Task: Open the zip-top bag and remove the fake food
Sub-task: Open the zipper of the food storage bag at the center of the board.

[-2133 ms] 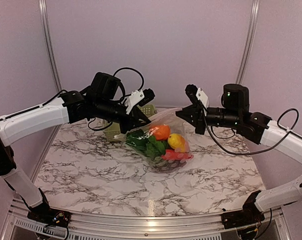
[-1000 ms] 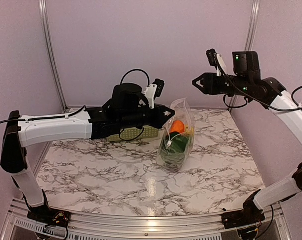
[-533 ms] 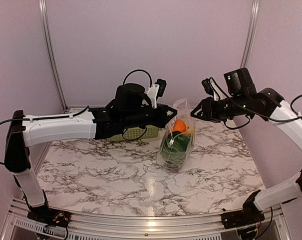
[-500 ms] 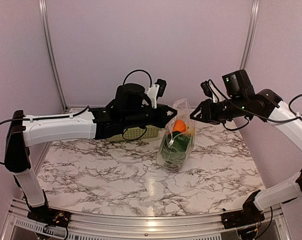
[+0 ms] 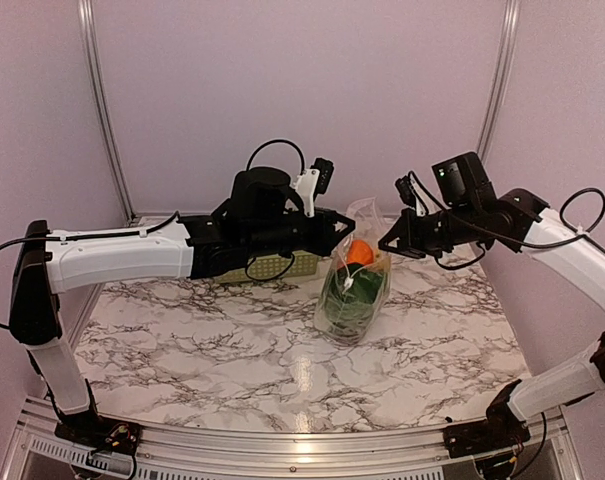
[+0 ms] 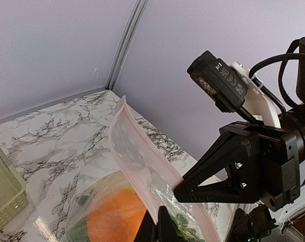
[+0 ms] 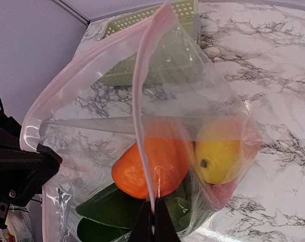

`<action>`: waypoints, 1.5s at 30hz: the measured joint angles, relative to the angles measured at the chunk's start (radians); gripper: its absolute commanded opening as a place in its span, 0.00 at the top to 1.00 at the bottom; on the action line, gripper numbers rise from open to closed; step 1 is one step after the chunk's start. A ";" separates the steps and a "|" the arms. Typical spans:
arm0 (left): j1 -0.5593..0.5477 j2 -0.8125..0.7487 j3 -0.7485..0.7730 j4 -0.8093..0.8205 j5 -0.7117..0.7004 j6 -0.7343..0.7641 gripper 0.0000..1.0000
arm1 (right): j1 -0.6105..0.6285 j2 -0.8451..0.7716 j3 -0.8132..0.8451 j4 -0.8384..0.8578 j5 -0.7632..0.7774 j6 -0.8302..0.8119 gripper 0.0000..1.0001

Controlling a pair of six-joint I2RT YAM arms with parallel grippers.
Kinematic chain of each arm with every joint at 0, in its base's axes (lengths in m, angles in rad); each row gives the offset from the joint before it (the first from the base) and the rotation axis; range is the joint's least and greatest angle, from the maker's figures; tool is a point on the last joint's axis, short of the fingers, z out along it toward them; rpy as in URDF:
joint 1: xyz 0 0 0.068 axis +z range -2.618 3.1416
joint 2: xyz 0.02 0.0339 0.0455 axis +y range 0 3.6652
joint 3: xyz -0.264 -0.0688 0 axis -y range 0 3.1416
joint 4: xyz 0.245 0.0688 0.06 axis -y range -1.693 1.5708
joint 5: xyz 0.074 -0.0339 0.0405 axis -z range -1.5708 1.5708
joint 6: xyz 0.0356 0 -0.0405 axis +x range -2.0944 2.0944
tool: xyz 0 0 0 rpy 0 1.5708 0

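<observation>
The zip-top bag (image 5: 356,300) stands upright on the marble table, held at its mouth from both sides. My left gripper (image 5: 344,227) is shut on the left side of the pink zip strip (image 6: 137,151), and its jaws (image 6: 159,229) pinch the film. My right gripper (image 5: 385,243) is shut on the opposite lip, with the strip (image 7: 142,101) running into its closed jaws (image 7: 153,227). The fake food lies inside the bag: an orange piece (image 7: 152,164), a yellow one (image 7: 220,151), green leaves (image 7: 107,209) and something pink below.
The pale green lattice basket (image 5: 272,267) stands behind the left arm, close to the bag. The purple back wall and its metal corner posts (image 5: 497,90) close in the rear. Bare marble (image 5: 232,350) lies in front of the bag.
My right gripper came down from high at the right to the bag's mouth and closed on its lip. The left gripper kept its grip; the bag stayed upright.
</observation>
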 measured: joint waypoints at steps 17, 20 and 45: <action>0.030 0.090 0.123 0.000 -0.014 -0.118 1.00 | -0.093 0.214 0.523 -0.261 0.288 -0.214 1.00; 0.054 0.090 0.072 0.010 -0.019 -0.160 1.00 | -0.074 0.269 0.552 -0.283 0.325 -0.241 1.00; 0.061 -0.235 -0.340 0.007 -0.267 -0.138 0.89 | 0.175 0.428 0.556 -0.257 0.351 -0.275 1.00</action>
